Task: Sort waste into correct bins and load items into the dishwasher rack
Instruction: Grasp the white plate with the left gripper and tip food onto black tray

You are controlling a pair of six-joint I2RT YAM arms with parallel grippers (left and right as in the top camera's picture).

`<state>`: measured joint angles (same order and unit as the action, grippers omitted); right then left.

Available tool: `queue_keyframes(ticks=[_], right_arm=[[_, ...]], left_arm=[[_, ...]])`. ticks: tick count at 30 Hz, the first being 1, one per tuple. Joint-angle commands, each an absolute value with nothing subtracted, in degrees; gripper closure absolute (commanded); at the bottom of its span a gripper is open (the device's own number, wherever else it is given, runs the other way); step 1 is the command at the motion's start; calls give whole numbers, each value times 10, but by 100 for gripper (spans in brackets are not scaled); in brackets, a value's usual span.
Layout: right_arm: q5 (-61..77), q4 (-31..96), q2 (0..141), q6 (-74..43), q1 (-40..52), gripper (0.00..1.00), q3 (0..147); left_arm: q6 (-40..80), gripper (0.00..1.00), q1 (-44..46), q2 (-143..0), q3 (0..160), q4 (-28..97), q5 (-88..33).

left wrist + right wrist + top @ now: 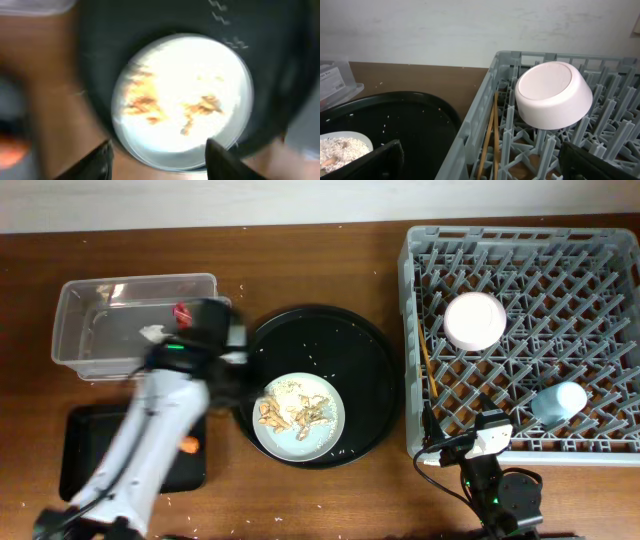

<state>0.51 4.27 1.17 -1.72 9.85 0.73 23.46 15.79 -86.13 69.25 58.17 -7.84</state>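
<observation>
The pale round plate (pixel 298 417), with beige food scraps (pixel 290 412) and rice on it, lies in the near left part of the large round black tray (pixel 360 360) in the middle of the worktop (pixel 320 250). The left end effector (pixel 160 162) hovers just left of the plate, its fingers wide apart and empty; its view is blurred. The left arm (pixel 150 430) covers part of the clear tub (pixel 100 290), where the red wrapper (pixel 181 311) and the white tissue (pixel 152 333) lie. It also covers part of the small black tray (pixel 85 450) with the orange carrot (pixel 190 445). To the right, the dishwasher rack (pixel 415 300) holds the upturned white bowl (pixel 474 320), the light-blue cup (pixel 560 402) and the chopsticks (pixel 425 370). The right end effector (pixel 485 165) is by the rack's near left corner, its fingers spread wide and holding nothing.
</observation>
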Motion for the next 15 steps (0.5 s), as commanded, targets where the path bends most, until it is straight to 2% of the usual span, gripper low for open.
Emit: queue_keyframes(ticks=[1,3,5,7,10,12,14,15], right_arm=[[10,44,8,-24,101,2,3],[10,44,8,-23,101,2,3],[10,44,8,-24,101,2,3],[10,44,8,-24,101,2,3],[10,44,8,-23,101,2,3],[10,44,8,-23,101,2,3],[10,44,8,-24,101,2,3],[10,44,8,-23,101,2,3]], left_arm=[[179,47,333,-921,712,552,-12],[123,47,413,-969,732,533,-5],[116,48,473,-1010,733,522,59],[116,51,502,-1040,733,518,65],[116,55,524,-1089,733,519,63],[101,61,526,-1103,733,526,63],[85,73,526,-1103,733,526,63],[66,74,526,-1108,731,526,63]])
